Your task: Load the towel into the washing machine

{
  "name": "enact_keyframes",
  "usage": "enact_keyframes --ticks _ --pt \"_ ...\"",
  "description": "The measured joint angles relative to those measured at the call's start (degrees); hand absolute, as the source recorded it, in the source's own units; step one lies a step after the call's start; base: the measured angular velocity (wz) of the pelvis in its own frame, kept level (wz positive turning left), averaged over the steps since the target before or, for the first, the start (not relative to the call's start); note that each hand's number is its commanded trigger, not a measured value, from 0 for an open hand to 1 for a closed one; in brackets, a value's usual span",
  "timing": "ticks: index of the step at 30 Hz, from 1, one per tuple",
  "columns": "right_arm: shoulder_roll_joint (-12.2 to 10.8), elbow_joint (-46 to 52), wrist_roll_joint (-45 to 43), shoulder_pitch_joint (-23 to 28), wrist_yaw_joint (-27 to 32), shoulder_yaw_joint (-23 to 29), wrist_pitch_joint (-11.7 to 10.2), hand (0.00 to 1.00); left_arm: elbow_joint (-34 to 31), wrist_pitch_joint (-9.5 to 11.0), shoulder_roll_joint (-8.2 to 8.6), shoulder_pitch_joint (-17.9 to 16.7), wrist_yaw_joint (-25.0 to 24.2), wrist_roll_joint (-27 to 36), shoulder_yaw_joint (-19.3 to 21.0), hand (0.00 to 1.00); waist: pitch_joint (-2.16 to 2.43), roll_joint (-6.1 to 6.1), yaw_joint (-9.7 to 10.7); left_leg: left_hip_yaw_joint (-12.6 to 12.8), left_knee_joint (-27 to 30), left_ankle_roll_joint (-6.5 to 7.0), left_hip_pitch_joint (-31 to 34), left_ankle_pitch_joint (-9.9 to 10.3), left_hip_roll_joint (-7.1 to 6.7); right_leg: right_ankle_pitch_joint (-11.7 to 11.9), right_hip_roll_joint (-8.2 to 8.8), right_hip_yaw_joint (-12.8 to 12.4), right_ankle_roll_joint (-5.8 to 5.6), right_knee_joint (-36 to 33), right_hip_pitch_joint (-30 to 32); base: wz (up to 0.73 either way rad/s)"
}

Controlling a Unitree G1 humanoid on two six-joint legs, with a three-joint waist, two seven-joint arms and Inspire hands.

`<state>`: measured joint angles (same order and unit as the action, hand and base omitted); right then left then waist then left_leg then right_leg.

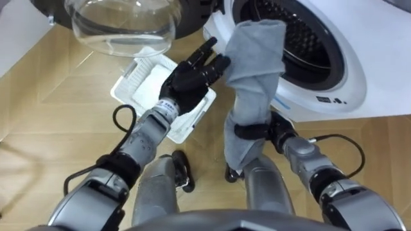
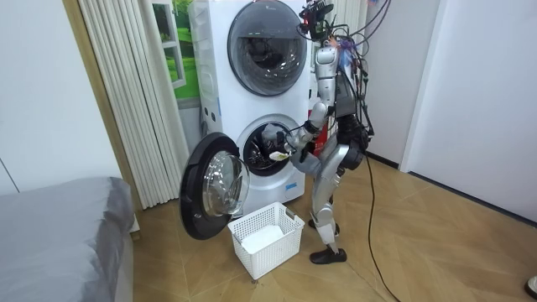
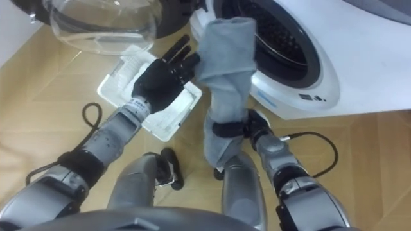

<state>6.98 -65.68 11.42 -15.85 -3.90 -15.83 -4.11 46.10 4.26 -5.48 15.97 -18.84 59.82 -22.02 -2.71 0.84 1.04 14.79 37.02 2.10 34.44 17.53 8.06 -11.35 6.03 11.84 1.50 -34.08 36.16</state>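
Left eye view: the gray towel (image 1: pixel 257 58) stands up tall in front of the round hole of the washing machine (image 1: pixel 347 83). The right hand (image 1: pixel 270 131) is low down, and its fingers are curled tight round the lower part of the towel. The top of the towel is high above that hand, right at the rim of the hole. I cannot tell if it is inside. A bit of towel hangs down under the hand. The left hand (image 1: pixel 189 80) is black and its fingers are straight. Its fingertips touch the left side of the towel near the top. Under that hand a white basket (image 1: pixel 125 86) sits on the wood floor (image 1: pixel 51 115). The see-through door (image 1: pixel 122 25) is swung open at the top left.

Right eye view: the towel hides part of the dark drum (image 3: pixel 282 45). The right hand is clamped on the towel from below. Only the left hand's fingertips are against the towel's side.

Room view: the robot stands close to the lower washing machine, with both arms held out to the hole. A second machine (image 2: pixel 267 46) is stacked on top. The basket is on the floor beside the open door. A bed (image 2: pixel 59 226) is at the room view's left.
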Motion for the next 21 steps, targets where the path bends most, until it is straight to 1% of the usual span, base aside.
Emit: enact_keyframes --ticks 1,2,3,5,7,8,10,11,12,13,14,16,18,19,20,21 --pt "-0.02 -0.42 -0.03 -0.17 0.01 0.19 -0.01 1.00 0.00 0.09 -0.24 -0.26 0.70 -1.72 0.38 0.00 0.00 0.00 -0.20 -0.09 -0.21 0.01 0.00 -0.12 -0.10 0.00 0.05 0.11 0.00 -0.09 -0.04 0.11" --pt "0.00 -1.73 -0.07 -0.86 0.04 0.41 0.08 1.00 0.03 0.32 -0.50 -0.79 1.93 -5.44 1.14 0.00 -0.01 0.01 -0.38 -0.29 -0.43 0.04 0.12 -0.30 -0.64 0.00 0.13 0.40 0.01 -0.12 0.00 0.14" --pt "0.09 -2.86 0.06 -1.43 0.02 0.83 0.32 1.00 0.34 0.37 -0.78 -1.05 3.36 -8.45 1.62 0.00 -0.02 0.04 -0.81 -0.65 -0.46 0.03 0.29 -0.36 -0.83 -0.04 0.53 0.68 0.08 -0.21 0.06 0.14" --pt "0.56 -4.21 1.11 -2.06 -0.08 0.86 0.58 1.00 0.85 0.37 -0.71 -1.40 5.31 -11.38 1.54 0.00 -0.03 0.01 -1.63 -0.91 -0.58 0.09 0.32 -0.42 -0.94 -0.35 0.89 1.01 0.10 -0.71 0.13 0.14" --pt "1.09 -4.88 1.92 -2.50 -0.65 0.85 0.59 1.00 0.84 0.40 -0.83 -2.26 7.04 -14.47 1.67 0.00 -0.03 0.00 -2.52 -0.81 -1.13 0.22 0.38 -0.68 -1.40 -0.49 1.10 1.12 -0.06 -0.49 0.17 0.13" --pt "1.77 -5.05 2.21 -2.52 -1.19 0.86 0.59 1.00 0.83 0.41 -0.83 -2.86 8.02 -16.50 1.71 0.00 -0.03 0.01 -2.86 -0.95 -1.45 0.34 0.52 -0.90 -1.75 -0.62 1.56 1.42 -0.18 -0.57 0.23 0.17" --pt "2.55 -5.66 3.54 -2.82 -2.24 0.91 0.71 1.00 0.74 0.44 -0.85 -3.57 9.29 -19.13 1.76 0.00 -0.03 0.00 -3.53 -1.41 -1.51 0.42 1.03 -1.01 -1.91 -0.68 1.88 1.99 -0.21 -0.60 0.45 0.19" --pt "2.95 -5.82 3.93 -3.14 -3.00 1.39 0.95 1.00 0.74 0.44 -0.75 -3.80 9.68 -20.70 2.13 0.00 -0.03 -0.01 -3.68 -2.04 -1.39 0.48 1.66 -1.10 -2.08 -0.68 2.05 2.57 -0.20 -0.70 0.84 0.21" --pt "3.20 -6.54 4.17 -3.71 -3.62 1.92 1.14 1.00 0.75 0.44 -0.59 -3.93 9.93 -21.98 2.50 0.00 -0.04 -0.02 -3.68 -2.72 -1.49 0.53 2.21 -1.35 -2.52 -0.70 2.42 2.90 -0.22 -0.74 1.12 0.24" --pt "3.30 -7.23 4.25 -4.06 -4.05 2.38 1.20 1.00 0.75 0.44 -0.43 -4.00 9.93 -22.21 2.73 0.00 -0.04 -0.02 -3.72 -3.04 -1.62 0.55 2.36 -1.47 -2.72 -0.72 2.67 3.15 -0.24 -0.75 1.17 0.24" --pt "3.54 -8.22 4.50 -4.59 -4.77 3.14 1.71 1.00 0.64 0.44 -0.32 -4.00 9.93 -22.34 2.75 0.00 -0.06 -0.05 -4.06 -3.32 -1.69 0.60 2.58 -1.55 -2.89 -0.78 2.85 3.43 -0.31 -0.77 1.22 0.16" --pt "4.36 -8.70 5.92 -5.05 -5.76 3.40 2.54 1.00 0.06 0.44 -0.35 -4.01 10.00 -22.38 2.92 0.00 -0.10 -0.22 -4.77 -3.56 -1.61 0.68 2.99 -1.59 -3.11 -0.88 3.11 3.91 -0.34 -0.98 1.52 0.12" --pt "5.62 -10.34 8.60 -6.15 -6.77 3.40 3.47 1.00 -0.17 0.44 -0.43 -3.93 10.55 -22.44 3.05 0.00 -0.23 -0.49 -5.36 -3.90 -1.32 0.78 3.36 -1.67 -3.82 -1.53 3.98 3.97 -0.49 -2.26 2.03 0.16" --pt "5.96 -10.34 9.17 -6.20 -6.91 3.39 3.80 1.00 -0.17 0.44 -0.55 -3.93 10.62 -22.43 3.07 0.00 -0.27 -0.64 -5.70 -3.90 -1.21 0.78 3.41 -1.67 -3.82 -1.60 4.03 3.97 -0.48 -2.37 2.07 0.10" --pt "6.49 -10.37 10.23 -6.37 -7.22 3.36 4.50 1.00 -0.17 0.43 -0.87 -3.94 10.79 -22.43 3.29 0.00 -0.39 -1.00 -6.11 -3.92 -1.16 0.78 3.50 -1.67 -3.84 -1.76 4.14 4.05 -0.50 -2.48 2.12 0.04" --pt "6.71 -10.40 10.96 -6.81 -7.57 3.36 5.14 1.00 -0.24 0.43 -1.32 -4.01 10.92 -22.52 3.73 0.00 -0.67 -1.48 -6.26 -3.94 -1.07 0.77 3.55 -1.67 -3.80 -1.90 4.37 4.08 -0.51 -2.60 2.15 0.04"
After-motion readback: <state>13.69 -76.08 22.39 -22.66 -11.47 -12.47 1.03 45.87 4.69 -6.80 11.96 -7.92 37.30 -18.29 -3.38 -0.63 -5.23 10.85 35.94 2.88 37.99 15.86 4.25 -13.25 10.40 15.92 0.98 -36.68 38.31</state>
